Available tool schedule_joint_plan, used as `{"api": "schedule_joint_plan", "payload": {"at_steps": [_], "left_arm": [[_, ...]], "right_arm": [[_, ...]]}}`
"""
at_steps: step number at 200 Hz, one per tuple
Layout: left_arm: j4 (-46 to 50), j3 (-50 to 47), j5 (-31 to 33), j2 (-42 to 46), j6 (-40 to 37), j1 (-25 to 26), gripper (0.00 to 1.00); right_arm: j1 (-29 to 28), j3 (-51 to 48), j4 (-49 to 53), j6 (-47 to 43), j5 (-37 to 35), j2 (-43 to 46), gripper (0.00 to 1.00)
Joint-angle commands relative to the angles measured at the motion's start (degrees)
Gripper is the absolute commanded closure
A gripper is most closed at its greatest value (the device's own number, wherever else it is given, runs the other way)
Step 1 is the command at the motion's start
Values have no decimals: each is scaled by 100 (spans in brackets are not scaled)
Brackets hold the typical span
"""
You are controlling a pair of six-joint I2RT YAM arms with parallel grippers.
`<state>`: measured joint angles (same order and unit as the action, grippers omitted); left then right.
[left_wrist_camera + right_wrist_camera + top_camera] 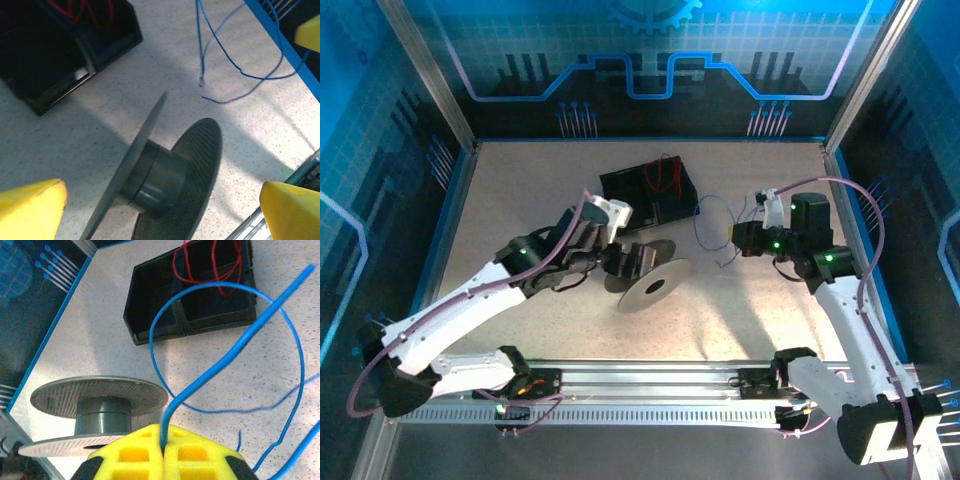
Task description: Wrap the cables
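Cables: you have two, one blue [239, 348] and one red [661, 176].
Left claw [160, 205]: your fingers are wide apart and hold nothing; the spool [100, 415] sits between them.
Spool: one grey spool, on the table near you.
Right claw [163, 450]: your fingers are pressed together, pinching the blue cable.
Blue cable: it loops from the right claw out over the table.
Bin [210, 322]: one black bin at the far side, split into boxes.
Red cable: it lies bunched inside the bin.
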<state>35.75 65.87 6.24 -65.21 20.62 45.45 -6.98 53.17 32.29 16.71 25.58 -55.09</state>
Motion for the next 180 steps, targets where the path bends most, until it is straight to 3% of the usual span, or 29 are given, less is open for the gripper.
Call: {"api": "schedule_joint_plan", "payload": {"at_steps": [1, 57, 101, 144, 180], "left_arm": [[416, -277, 44, 84, 47, -140, 1], [454, -549, -46, -583, 81, -172, 12], [379, -483, 7, -959, 53, -188, 36], [416, -478, 383, -777, 47, -187, 35], [459, -471, 440, -385, 126, -179, 25]], "right_arm": [[-298, 289, 382, -292, -78, -92, 100], [-1177, 507, 1023, -835, -656, -355, 100], [-1666, 547, 1205, -1211, -897, -503, 100], [-1962, 421, 1152, -1517, -1013, -536, 100], [-2161, 398, 1235, -1659, -1223, -625, 100]]}}
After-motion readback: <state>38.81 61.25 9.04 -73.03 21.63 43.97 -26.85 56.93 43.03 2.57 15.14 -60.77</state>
